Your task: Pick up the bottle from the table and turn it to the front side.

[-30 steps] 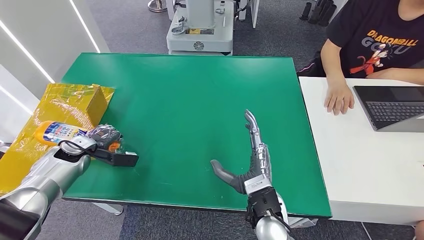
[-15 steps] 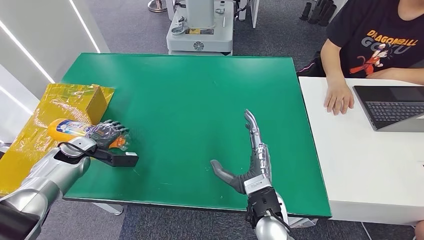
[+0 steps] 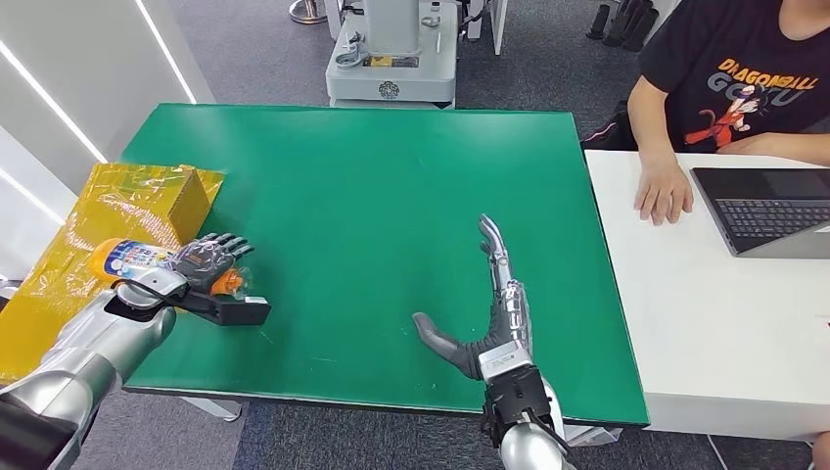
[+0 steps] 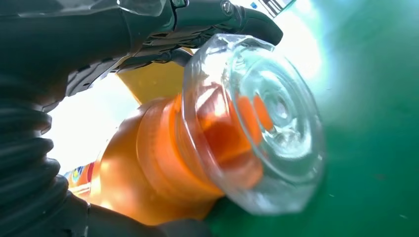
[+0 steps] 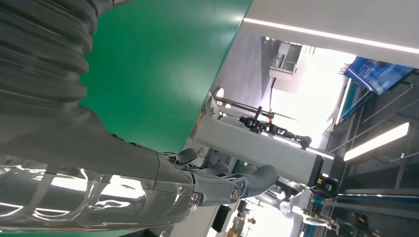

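Note:
The orange bottle (image 3: pixel 132 258) with a blue and white label lies on its side at the left edge of the green table (image 3: pixel 372 186), its clear-capped neck (image 4: pixel 257 128) pointing toward the table's middle. My left hand (image 3: pixel 204 266) reaches over the neck. Its fingers (image 3: pixel 223 245) are spread and stretched above the bottle, and its dark camera mount juts out over the table on the near side. The left wrist view has the cap close up, with dark fingers (image 4: pixel 222 15) arching over it. My right hand (image 3: pixel 494 308) stands open above the table's near middle, holding nothing.
Yellow wrapping and a cardboard box (image 3: pixel 186 201) lie on the table's left end, behind the bottle. A person sits at the white desk (image 3: pixel 714 323) on the right, one hand (image 3: pixel 664 191) flat near a laptop (image 3: pixel 773 211). A machine base (image 3: pixel 391 59) stands beyond the table.
The left hand's fingers, curled tight around the bottle a second ago, have spread and straightened. The bottle shifted slightly under them. The right hand has not moved.

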Robot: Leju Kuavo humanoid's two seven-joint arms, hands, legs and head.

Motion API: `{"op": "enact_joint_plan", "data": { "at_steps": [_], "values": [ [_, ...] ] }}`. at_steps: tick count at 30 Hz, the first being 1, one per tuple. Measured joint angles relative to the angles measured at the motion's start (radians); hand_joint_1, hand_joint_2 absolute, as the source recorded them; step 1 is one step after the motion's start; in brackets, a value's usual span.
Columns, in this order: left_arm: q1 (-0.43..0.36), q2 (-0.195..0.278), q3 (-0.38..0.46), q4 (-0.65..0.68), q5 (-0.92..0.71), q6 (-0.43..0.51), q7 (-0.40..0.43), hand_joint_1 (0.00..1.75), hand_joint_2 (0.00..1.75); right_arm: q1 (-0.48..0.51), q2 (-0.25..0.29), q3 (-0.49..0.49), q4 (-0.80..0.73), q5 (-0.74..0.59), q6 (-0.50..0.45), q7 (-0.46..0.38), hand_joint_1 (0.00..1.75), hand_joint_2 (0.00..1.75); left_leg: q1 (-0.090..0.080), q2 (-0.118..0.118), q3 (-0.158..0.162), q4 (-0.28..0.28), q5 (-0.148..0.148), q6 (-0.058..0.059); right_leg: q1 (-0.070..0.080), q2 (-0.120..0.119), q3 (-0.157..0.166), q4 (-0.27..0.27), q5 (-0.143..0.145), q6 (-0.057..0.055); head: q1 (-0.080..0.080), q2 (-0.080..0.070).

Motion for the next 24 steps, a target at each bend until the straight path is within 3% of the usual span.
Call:
{"op": "enact_joint_plan", "data": {
  "at_steps": [9,24],
  "values": [
    [0.022,0.015,0.086,-0.003,0.01,0.185,0.003,0.0,1.75,0.012,0.0,-0.007,0.0,0.003,-0.004,-0.003,0.0,1.75,0.0,0.0,-0.001,0.0,0.0,0.0,0.0,0.0,-0.002,0.0,0.0,0.0,0.0,0.0],
    [0.047,0.047,0.135,-0.033,0.001,0.251,-0.026,0.0,1.75,0.021,0.0,-0.013,0.0,0.001,-0.005,-0.008,0.0,1.75,0.0,0.0,-0.002,0.0,0.0,0.0,0.0,0.0,-0.002,0.0,0.0,0.0,0.0,0.0]
  ]
}}
